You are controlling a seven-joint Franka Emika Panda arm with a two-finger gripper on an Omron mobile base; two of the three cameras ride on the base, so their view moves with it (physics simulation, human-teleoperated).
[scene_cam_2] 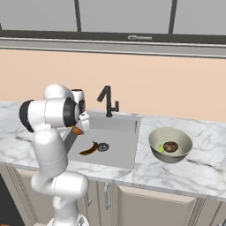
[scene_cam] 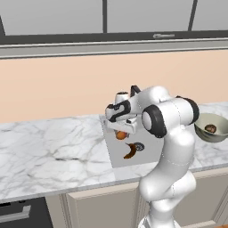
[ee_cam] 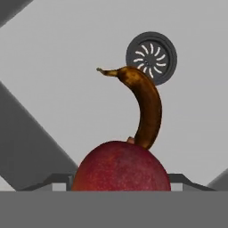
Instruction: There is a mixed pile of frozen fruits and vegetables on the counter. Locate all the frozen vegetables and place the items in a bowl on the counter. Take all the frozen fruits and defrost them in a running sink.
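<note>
The marble surface point(scene_cam_2: 198, 176) carries the sink point(scene_cam_2: 117, 152) and the bowl point(scene_cam_2: 170, 134), which holds the brown ball point(scene_cam_2: 170, 147); above the sink the tool point(scene_cam: 121, 133) pinches the orange-red ball point(ee_cam: 121, 167); the banana-shaped piece point(ee_cam: 144, 104) lies beside the drain point(ee_cam: 151, 57).

Red-orange ball point(ee_cam: 121, 167), brown curved piece point(ee_cam: 144, 104), grey sink point(ee_cam: 62, 89).
</note>
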